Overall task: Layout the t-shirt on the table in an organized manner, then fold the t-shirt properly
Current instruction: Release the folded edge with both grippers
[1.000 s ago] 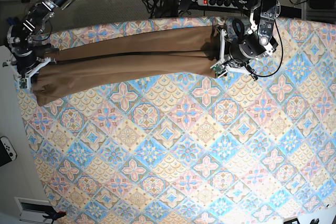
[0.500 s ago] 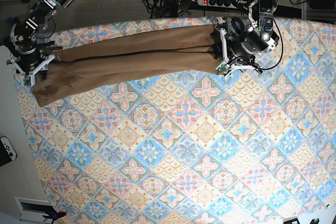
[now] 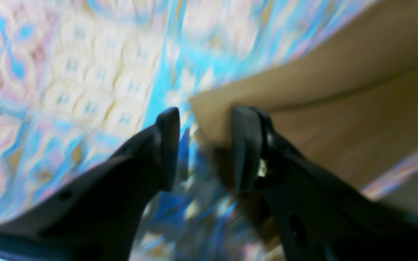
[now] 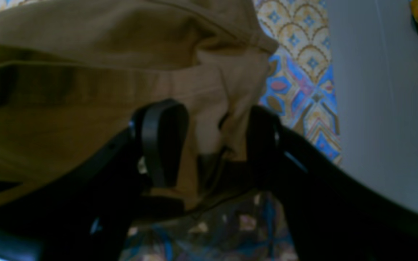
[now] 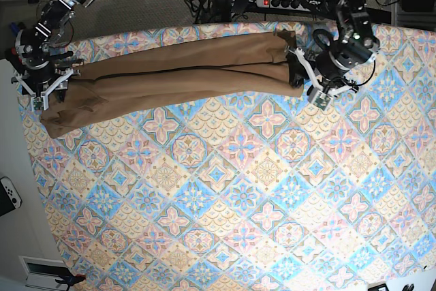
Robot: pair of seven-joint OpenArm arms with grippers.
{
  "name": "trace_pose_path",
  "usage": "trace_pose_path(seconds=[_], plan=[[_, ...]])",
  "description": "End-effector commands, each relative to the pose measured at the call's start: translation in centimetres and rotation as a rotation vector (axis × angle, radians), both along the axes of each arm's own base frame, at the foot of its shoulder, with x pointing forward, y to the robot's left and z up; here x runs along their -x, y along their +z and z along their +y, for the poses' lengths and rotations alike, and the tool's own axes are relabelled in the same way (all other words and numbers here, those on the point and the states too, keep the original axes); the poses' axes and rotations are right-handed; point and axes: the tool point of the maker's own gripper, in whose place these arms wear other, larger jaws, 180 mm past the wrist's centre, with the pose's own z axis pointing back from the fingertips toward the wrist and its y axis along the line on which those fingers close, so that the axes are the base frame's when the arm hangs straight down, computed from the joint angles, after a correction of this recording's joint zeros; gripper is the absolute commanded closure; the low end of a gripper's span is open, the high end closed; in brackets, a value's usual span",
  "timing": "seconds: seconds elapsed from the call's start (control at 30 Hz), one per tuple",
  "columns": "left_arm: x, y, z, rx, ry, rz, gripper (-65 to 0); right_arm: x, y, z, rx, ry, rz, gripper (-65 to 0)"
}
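The t-shirt (image 5: pixel 170 73) lies stretched into a long, narrow band along the far edge of the tabletop (image 5: pixel 238 195), running from the far left corner toward the middle of the far edge. It is folded lengthwise, with a seam-like crease running along its length, and its left end sags slightly toward the near side.

The right gripper (image 4: pixel 212 145) sits at the band's left end, close to the tabletop's left edge. In the right wrist view its fingers (image 4: pixel 162 141) are spread apart, with a bunched fold of tan cloth lying between them; the cloth touches the inner side of one finger, but the two are not pressed together on it.

The left gripper (image 3: pixel 205 148) sits at the band's right end, near the far edge. In the left wrist view, which is blurred, its fingers (image 3: pixel 167 145) are spread, and the corner of the cloth lies just beside one finger, over the patterned surface. Whether the cloth touches that finger cannot be told through the blur.

Beyond the far edge, cables and a power strip (image 5: pixel 279 1) lie on the floor.
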Motion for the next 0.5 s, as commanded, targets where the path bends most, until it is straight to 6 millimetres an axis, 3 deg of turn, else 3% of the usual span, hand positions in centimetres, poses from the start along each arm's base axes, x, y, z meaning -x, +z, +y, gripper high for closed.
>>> trace_pose_path(seconds=[0.0, 0.1, 0.27, 0.47], plan=[[-0.6, 1.5, -0.2, 0.056, 0.007, -0.051, -23.8, -0.9, 1.8, -0.7, 0.028, 0.004, -0.058, -31.2], [-0.8, 3.3, -0.1, 0.205, 0.045, -0.101, -23.8, -0.9, 1.8, -0.6, 0.028, 0.006, -0.056, -31.2], [0.5, 4.5, -0.5, 0.348, 0.063, -0.111, -23.8, -0.7, 1.4, -0.6, 0.022, 0.006, -0.048, -31.2], [2.2, 1.6, 0.3, 0.382, 0.114, -0.014, -25.5, -0.7, 1.4, -0.6, 0.021, 0.005, -0.046, -31.0]])
